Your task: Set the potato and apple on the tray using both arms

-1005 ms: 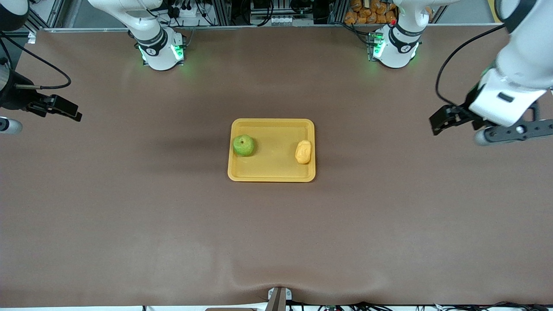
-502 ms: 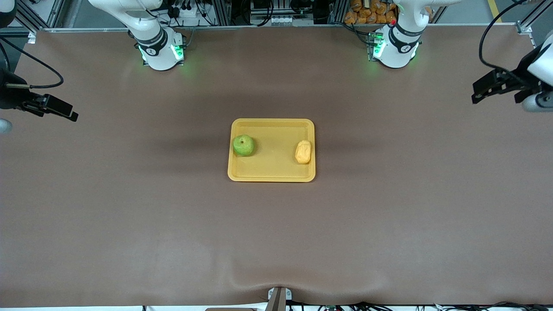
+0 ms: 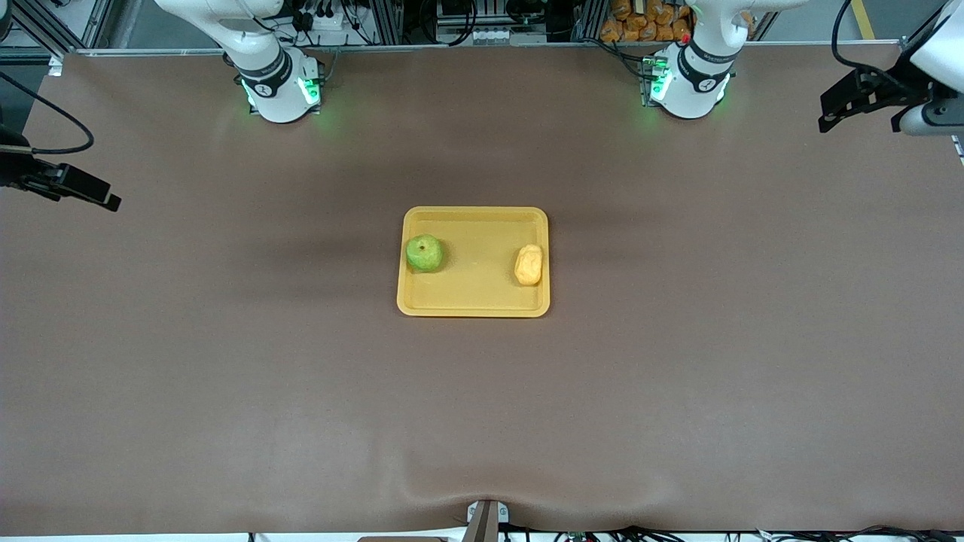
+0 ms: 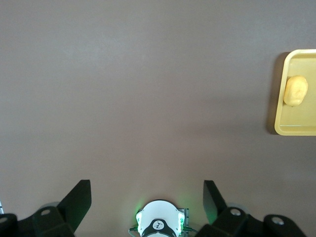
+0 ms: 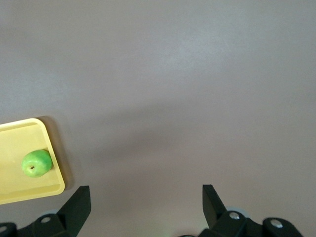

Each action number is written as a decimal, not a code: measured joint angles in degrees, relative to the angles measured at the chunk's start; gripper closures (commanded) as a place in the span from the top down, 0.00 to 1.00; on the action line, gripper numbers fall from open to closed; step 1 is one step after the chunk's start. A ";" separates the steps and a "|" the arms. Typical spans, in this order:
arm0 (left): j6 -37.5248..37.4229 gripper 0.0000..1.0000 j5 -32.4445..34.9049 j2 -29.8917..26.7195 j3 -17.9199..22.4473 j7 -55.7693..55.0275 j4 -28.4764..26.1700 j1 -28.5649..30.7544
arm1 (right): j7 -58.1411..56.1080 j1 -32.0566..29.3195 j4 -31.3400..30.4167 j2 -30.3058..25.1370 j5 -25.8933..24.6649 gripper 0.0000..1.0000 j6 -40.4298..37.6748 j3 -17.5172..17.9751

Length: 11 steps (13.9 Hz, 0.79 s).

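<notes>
The tray (image 3: 473,261) sits at the middle of the table (image 3: 678,391). On it the apple (image 3: 425,254) rests by the rim toward the right arm's end, stem dimple up, and the potato (image 3: 529,265) lies by the rim toward the left arm's end, the two well apart.

No brand, label or readable writing shows on any of them.

The left gripper (image 4: 147,203) hangs high over the table's corner at the left arm's end, fingers spread wide and holding nothing. The right gripper (image 5: 146,203) hangs over the table's edge at the right arm's end, its fingers likewise apart and bare.

Since a second ago both grippers have drawn farther out from the tray, the left one also rising toward its base's side. The fruit and tray have not shifted.
</notes>
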 measured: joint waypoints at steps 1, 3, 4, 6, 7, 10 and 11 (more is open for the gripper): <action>0.05 1.00 0.00 -0.36 0.14 0.00 -0.01 0.00 | 0.00 -0.02 0.11 0.00 0.00 1.00 -0.01 0.06; 0.17 1.00 0.00 -0.57 0.22 0.00 0.01 0.00 | 0.00 -0.01 0.14 0.00 0.00 1.00 0.00 0.38; 0.38 1.00 0.00 -0.54 0.22 0.00 0.03 -0.01 | 0.00 -0.01 0.16 0.00 0.00 1.00 0.01 0.42; 0.59 1.00 0.00 -0.26 0.31 0.00 0.40 0.00 | 0.00 -0.02 0.17 0.00 0.00 1.00 0.00 0.43; 0.60 1.00 0.00 0.07 0.43 0.00 0.84 0.00 | 0.00 -0.02 0.17 0.00 0.00 1.00 0.00 0.47; 0.59 1.00 0.00 1.05 0.65 0.00 2.10 0.04 | 0.00 -0.02 0.18 0.01 0.00 1.00 0.01 0.48; 0.58 1.00 0.00 1.18 0.65 0.00 2.21 0.05 | 0.00 -0.02 0.18 0.01 0.00 1.00 0.01 0.48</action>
